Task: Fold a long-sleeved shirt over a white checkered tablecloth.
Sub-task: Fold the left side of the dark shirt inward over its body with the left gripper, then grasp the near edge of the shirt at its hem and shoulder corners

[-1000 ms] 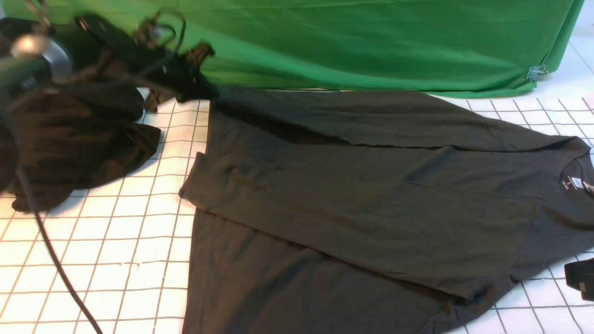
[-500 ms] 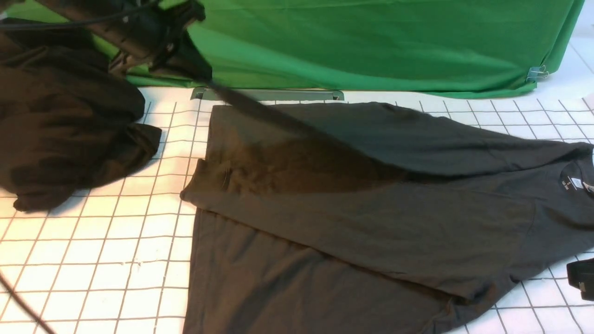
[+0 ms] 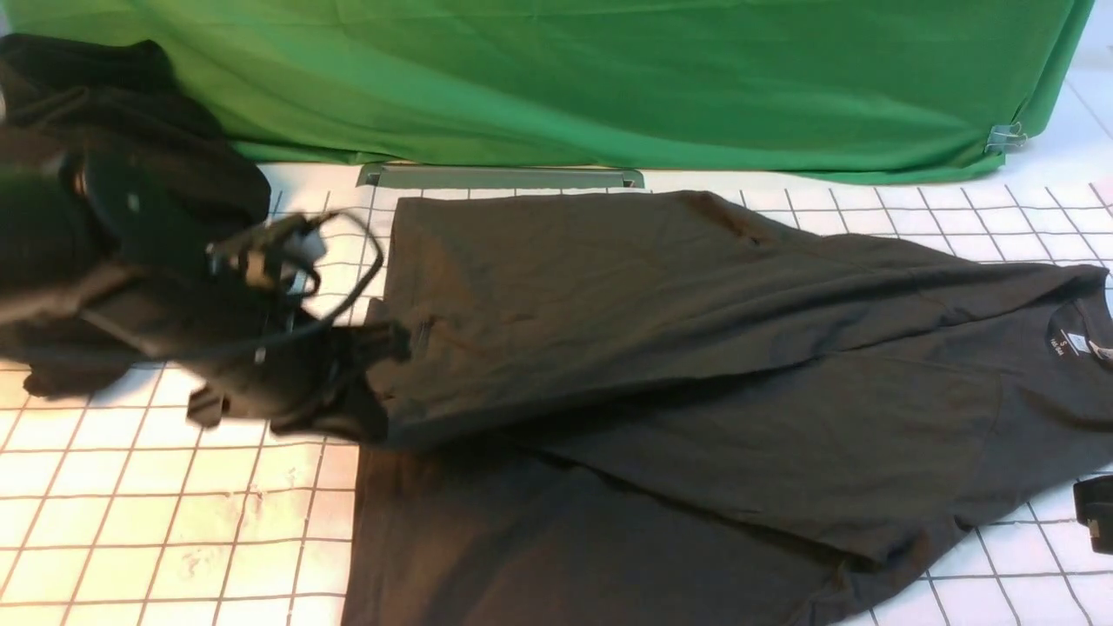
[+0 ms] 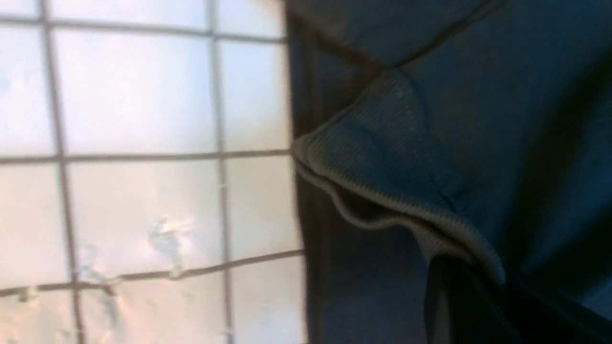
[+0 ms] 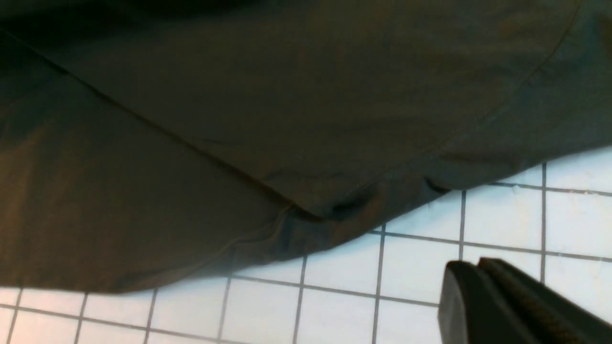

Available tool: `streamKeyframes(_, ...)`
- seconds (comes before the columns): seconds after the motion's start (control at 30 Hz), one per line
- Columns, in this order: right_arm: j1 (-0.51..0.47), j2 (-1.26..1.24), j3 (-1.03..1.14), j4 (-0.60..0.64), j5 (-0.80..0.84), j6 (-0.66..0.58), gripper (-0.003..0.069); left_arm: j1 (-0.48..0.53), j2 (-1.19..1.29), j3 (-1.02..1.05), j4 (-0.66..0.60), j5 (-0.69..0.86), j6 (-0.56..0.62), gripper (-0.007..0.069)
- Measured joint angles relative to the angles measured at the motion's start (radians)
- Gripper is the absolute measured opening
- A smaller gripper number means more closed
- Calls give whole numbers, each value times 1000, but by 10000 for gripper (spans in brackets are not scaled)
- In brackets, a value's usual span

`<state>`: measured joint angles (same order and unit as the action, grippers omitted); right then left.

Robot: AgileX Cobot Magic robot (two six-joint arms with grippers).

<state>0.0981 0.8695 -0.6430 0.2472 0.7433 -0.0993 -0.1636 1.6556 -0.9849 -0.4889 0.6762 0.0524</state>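
The long-sleeved shirt (image 3: 696, 365), dark charcoal, lies spread on the white checkered tablecloth (image 3: 174, 522), its collar and white neck label (image 3: 1078, 343) at the right. Its far part is folded toward the near side over the body. My left gripper (image 3: 383, 348) is at the shirt's left edge, shut on a ribbed edge of the shirt (image 4: 382, 157). My right gripper (image 5: 478, 270) hangs shut and empty over bare tablecloth (image 5: 420, 267), just off the shirt's near right edge (image 5: 334, 210). In the front view only its tip (image 3: 1097, 513) shows at the right border.
A blacker heap of cloth (image 3: 130, 130) lies at the far left, partly behind my left arm (image 3: 130, 252). A green fabric backdrop (image 3: 609, 78) closes the far side, with a binder clip (image 3: 1004, 136) at its right. A metal strip (image 3: 504, 176) lies along its base.
My left arm swung from the far left corner down toward the near side, carrying the shirt's far part over its body. My right gripper closed.
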Motion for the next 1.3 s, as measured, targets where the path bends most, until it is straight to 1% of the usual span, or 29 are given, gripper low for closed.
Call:
streamKeyframes(0.07, 0, 0, 0, 0, 0, 0, 11, 0, 1, 12, 8, -8, 0, 29)
streamKeyframes(0.17, 0, 0, 0, 0, 0, 0, 11, 0, 12, 25, 20, -17, 0, 76)
streamKeyframes(0.2, 0, 0, 0, 0, 0, 0, 11, 0, 13, 25, 21, -17, -2, 107)
streamKeyframes(0.23, 0, 0, 0, 0, 0, 0, 11, 0, 13, 25, 21, -15, -2, 113)
streamKeyframes(0.27, 0, 0, 0, 0, 1, 0, 11, 0, 12, 25, 27, -3, -4, 166)
streamKeyframes(0.37, 0, 0, 0, 0, 12, 0, 11, 0, 5, 13, 57, 57, -8, 265)
streamKeyframes(0.4, 0, 0, 0, 0, 19, 0, 13, 0, 0, -2, 82, 92, -9, 309)
streamKeyframes(0.5, 0, 0, 0, 0, 23, 0, 16, 0, -23, -42, 126, 191, -20, 402)
streamKeyframes(0.53, 0, 0, 0, 0, 23, 0, 17, 0, -27, -47, 129, 208, -22, 412)
streamKeyframes(0.57, 0, 0, 0, 0, 23, 0, 19, 0, -49, -61, 129, 311, -23, 450)
streamKeyframes(0.7, 0, 0, 0, 0, 24, -1, 24, -16, -73, -40, 121, 463, -23, 468)
streamKeyframes(0.77, 0, 0, 0, 0, 26, -1, 29, -60, -90, 34, 121, 489, -28, 466)
streamKeyframes(0.9, 0, 0, 0, 0, 24, -1, 35, -157, -103, 191, 103, 374, -52, 439)
streamKeyframes(0.93, 0, 0, 0, 0, 24, -1, 36, -157, -103, 197, 101, 367, -52, 437)
streamKeyframes(1.0, 0, 0, 0, 0, 18, -1, 38, -194, -103, 261, 58, 284, -52, 417)
streamKeyframes(1.1, 0, 0, 0, 0, 15, -1, 41, -206, -96, 294, 28, 233, -52, 403)
streamKeyframes(1.23, 0, 0, 0, 0, 15, -1, 48, -206, -91, 302, 38, 160, -91, 399)
streamKeyframes(1.3, 0, 0, 0, 0, 16, -1, 50, -206, -91, 302, 37, 147, -98, 399)
